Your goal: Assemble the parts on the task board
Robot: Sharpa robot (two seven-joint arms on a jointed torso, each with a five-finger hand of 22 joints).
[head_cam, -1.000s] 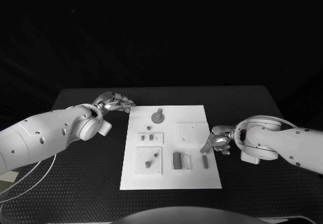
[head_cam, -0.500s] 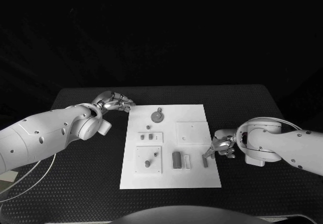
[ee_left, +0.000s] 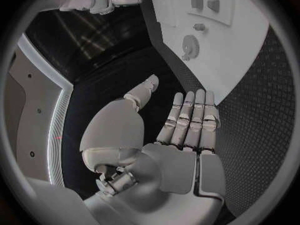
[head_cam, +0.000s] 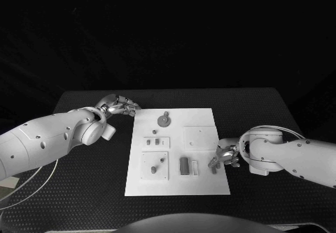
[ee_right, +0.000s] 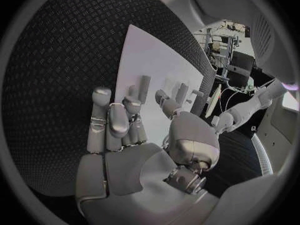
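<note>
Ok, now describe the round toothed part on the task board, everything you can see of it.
The gear is a small, dark, flat disc with teeth round its rim and a short stub jutting from its far edge. It lies flat on the white task board, near the board's far end and a little toward the robot's left. Nothing touches it: the left hand hovers off the board's far left corner with fingers apart, and the right hand is at the opposite, near right edge. Its material cannot be told.

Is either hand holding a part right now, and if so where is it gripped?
Nothing is held. The left hand is open over the table, off the task board. The right hand hangs over the board's right edge, fingers apart.
</note>
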